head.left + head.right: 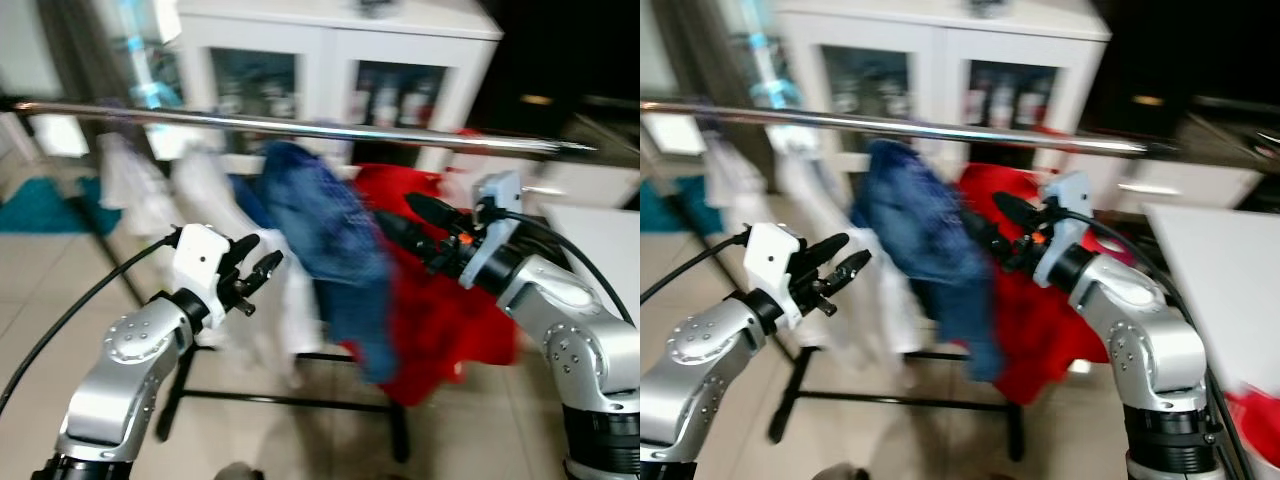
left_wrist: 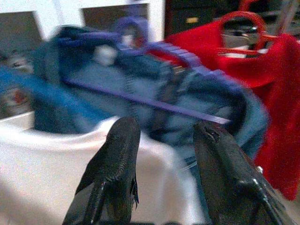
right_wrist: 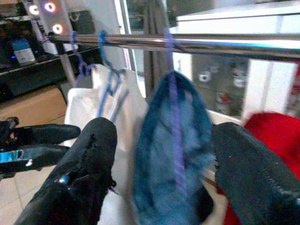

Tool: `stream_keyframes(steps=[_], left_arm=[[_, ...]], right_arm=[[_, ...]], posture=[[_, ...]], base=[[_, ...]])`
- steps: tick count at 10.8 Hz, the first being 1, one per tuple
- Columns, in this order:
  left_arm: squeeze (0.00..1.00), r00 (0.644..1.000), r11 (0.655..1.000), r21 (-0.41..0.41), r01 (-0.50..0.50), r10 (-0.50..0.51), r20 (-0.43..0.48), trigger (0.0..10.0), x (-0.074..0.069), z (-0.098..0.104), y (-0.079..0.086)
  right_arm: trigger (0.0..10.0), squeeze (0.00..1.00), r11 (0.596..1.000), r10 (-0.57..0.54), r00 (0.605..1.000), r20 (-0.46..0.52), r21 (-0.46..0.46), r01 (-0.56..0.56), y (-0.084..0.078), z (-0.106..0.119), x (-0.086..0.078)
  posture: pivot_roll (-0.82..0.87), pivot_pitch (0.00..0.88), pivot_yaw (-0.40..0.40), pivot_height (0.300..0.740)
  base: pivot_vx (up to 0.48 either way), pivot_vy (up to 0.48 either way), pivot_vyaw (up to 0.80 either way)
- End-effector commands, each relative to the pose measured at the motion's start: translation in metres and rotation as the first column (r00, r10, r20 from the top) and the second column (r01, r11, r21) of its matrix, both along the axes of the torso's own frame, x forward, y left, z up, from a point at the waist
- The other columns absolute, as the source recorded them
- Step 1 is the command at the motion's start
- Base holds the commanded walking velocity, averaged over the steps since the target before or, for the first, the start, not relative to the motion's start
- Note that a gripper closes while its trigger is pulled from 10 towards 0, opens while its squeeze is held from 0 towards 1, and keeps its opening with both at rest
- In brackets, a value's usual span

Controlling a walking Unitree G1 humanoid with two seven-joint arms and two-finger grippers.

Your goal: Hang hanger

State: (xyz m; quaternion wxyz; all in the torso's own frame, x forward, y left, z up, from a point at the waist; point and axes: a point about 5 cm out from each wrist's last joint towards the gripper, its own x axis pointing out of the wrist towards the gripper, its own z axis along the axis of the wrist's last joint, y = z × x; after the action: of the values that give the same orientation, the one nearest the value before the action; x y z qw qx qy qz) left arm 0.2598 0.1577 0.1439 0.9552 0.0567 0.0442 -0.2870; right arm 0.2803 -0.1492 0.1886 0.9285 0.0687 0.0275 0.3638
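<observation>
Both arms are silver metal, built of rounded segments with small dark screws at the joints. The left tool (image 1: 253, 275) has a white housing and two long black fingers; the right tool (image 1: 415, 222) has a pale grey-blue housing with an orange spot. Black cables run along each arm.

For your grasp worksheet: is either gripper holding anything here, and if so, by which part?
Nothing is held. The left gripper and right gripper are both open, near the blue garment on the rail.

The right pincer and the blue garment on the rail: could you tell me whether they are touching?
Apart. In the right wrist view the blue garment hangs from the rail beyond the open right pincer, with white cloth and background visible between its fingers and the fabric.
</observation>
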Motion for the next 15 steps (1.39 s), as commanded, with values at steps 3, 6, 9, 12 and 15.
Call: stream_keyframes(steps=[3, 6, 9, 12, 15], left_arm=[[0.00, 1.000, 1.000, 0.003, 0.029, -0.029, 0.003, 10.0, -0.001, 0.005, 0.002], [1.00, 0.985, 0.983, -0.075, 0.166, -0.169, -0.025, 10.0, -0.012, 0.010, -0.002], [1.00, 0.979, 0.979, -0.062, 0.197, -0.200, -0.045, 10.0, -0.016, 0.008, -0.001], [1.00, 0.965, 0.969, -0.041, 0.245, -0.248, -0.087, 10.0, -0.023, 0.004, 0.001], [0.00, 0.945, 0.956, -0.008, 0.294, -0.292, -0.145, 10.0, -0.032, -0.004, 0.004]], right_arm=[[10.0, 1.00, 0.997, -0.044, 0.999, 0.017, -0.056, 0.045, -0.006, 0.001, 0.003], [10.0, 1.00, 0.986, -0.096, 0.995, 0.002, -0.136, 0.095, -0.002, -0.003, 0.019], [10.0, 1.00, 0.984, -0.129, 0.992, 0.006, -0.123, 0.129, 0.015, -0.001, 0.038], [10.0, 1.00, 0.966, -0.225, 0.973, -0.052, -0.143, 0.216, 0.023, -0.013, 0.067], [10.0, 0.00, 0.971, -0.227, 0.969, -0.097, -0.092, 0.219, 0.038, -0.010, 0.093]], posture=[[-0.05, 0.034, -0.015, 0.740], [-0.04, 0.028, -0.011, 0.740], [-0.04, 0.018, -0.011, 0.740], [-0.03, 0.012, -0.010, 0.740], [-0.02, 0.011, -0.018, 0.740]], base=[[0.000, -0.240, 0.00], [0.000, 0.000, 0.00], [0.000, 0.000, 0.00], [0.000, 0.000, 0.00], [0.000, 0.000, 0.00]])
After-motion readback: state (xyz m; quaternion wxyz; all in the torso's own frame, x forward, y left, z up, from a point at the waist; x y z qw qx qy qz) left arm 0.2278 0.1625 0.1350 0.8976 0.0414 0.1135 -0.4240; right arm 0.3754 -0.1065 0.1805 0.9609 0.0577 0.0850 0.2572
